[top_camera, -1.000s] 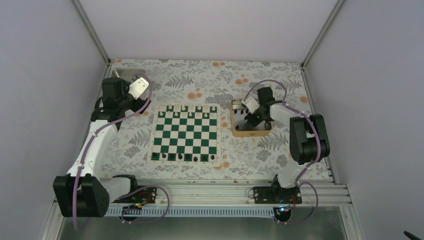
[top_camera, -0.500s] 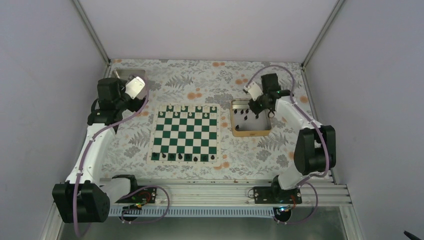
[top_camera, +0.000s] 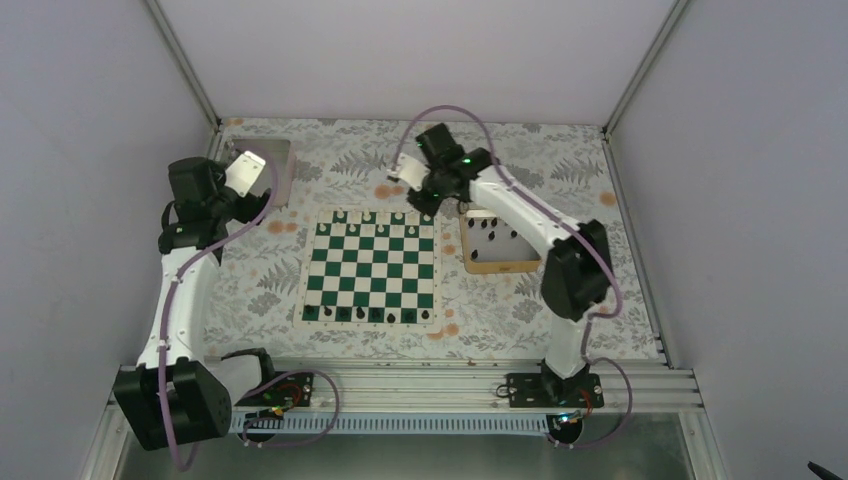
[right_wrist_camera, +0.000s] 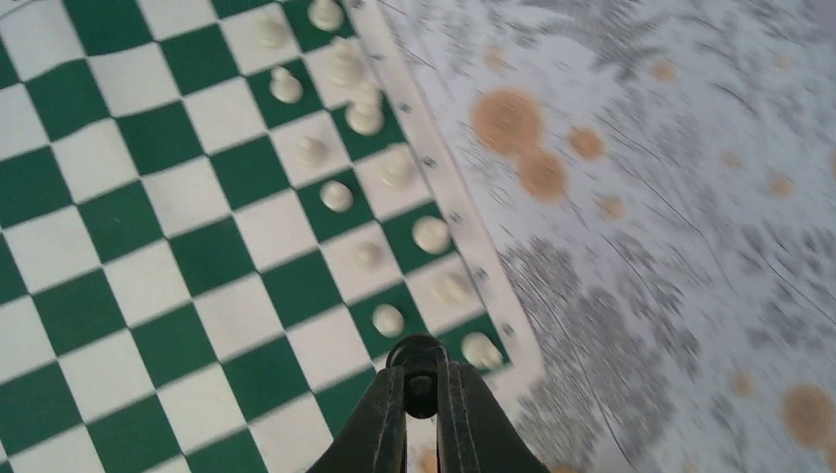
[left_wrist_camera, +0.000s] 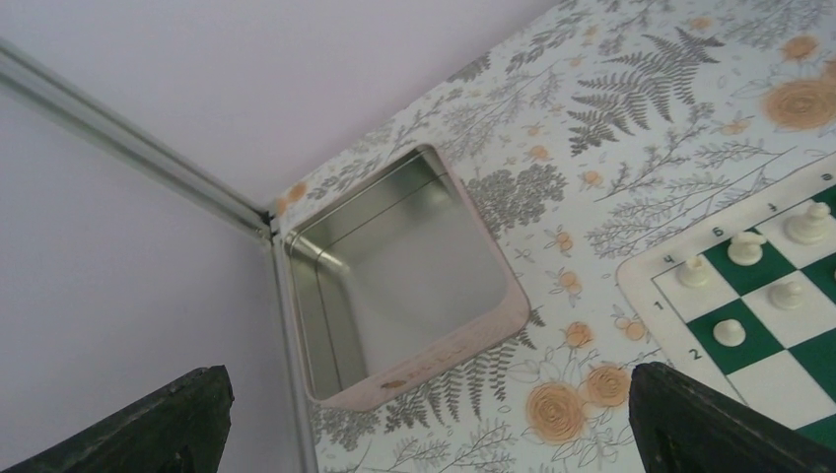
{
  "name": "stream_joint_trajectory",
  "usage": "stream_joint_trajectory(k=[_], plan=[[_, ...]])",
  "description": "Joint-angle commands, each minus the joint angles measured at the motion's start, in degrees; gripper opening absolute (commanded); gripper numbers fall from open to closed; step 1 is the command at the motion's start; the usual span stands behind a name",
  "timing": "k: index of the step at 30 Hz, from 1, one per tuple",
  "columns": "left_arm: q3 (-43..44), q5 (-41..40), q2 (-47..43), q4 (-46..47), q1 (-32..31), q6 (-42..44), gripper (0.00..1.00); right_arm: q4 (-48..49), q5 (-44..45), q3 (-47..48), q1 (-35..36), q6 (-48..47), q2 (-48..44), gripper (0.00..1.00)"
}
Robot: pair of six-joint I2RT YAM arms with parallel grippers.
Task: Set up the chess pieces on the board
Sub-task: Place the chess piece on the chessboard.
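My right gripper [right_wrist_camera: 420,382] is shut on a small black chess piece [right_wrist_camera: 418,357], held above the board's [right_wrist_camera: 148,246] corner by the white pieces [right_wrist_camera: 335,195]. In the top view this gripper [top_camera: 424,200] hangs over the far right corner of the green and white board [top_camera: 303,290]. Several black chess pieces [top_camera: 370,314] stand along its near row, and white pieces [top_camera: 380,217] fill the far rows. More black pieces [top_camera: 490,232] lie in the gold-rimmed tray [top_camera: 500,264]. My left gripper [left_wrist_camera: 424,434] is open and holds nothing, just in front of the pale pinkish tray [left_wrist_camera: 444,345].
The pinkish tray [top_camera: 285,170] sits in the far left corner against the wall's metal rail [left_wrist_camera: 128,148]. The gold-rimmed tray lies just right of the board. A floral cloth [top_camera: 540,160] covers the table, and grey walls close in three sides.
The right arm has lifted out of the gold-rimmed tray and swung left to the board's far right corner with a black piece. The left arm has drawn back to the left.
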Motion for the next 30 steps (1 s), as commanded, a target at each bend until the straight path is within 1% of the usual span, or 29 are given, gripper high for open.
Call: stream_joint_trajectory(k=[1, 8, 15, 23, 30], plan=[[0.93, 3.56, -0.33, 0.18, 3.07, 0.34, 1.0, -4.02, -2.5, 8.87, 6.87, -0.82, 7.98, 0.06], [-0.58, 6.56, -0.65, -0.54, 7.5, 0.92, 1.0, -4.99, -4.05, 21.21, 17.86, -1.01, 21.45, 0.06], [-2.56, 7.95, -1.9, -0.88, 9.28, 2.15, 1.0, -4.85, -4.56, 29.9, 24.24, -0.47, 30.68, 0.06], [-3.96, 10.19, -2.13, -0.69, 12.15, 2.8, 1.0, -4.05, -3.1, 33.5, 26.91, -0.93, 34.59, 0.06], [-4.66, 12.07, -1.61, -0.66, 13.82, 3.26, 1.0, -4.79, -2.43, 33.51, 28.35, -1.76, 35.99, 0.06]])
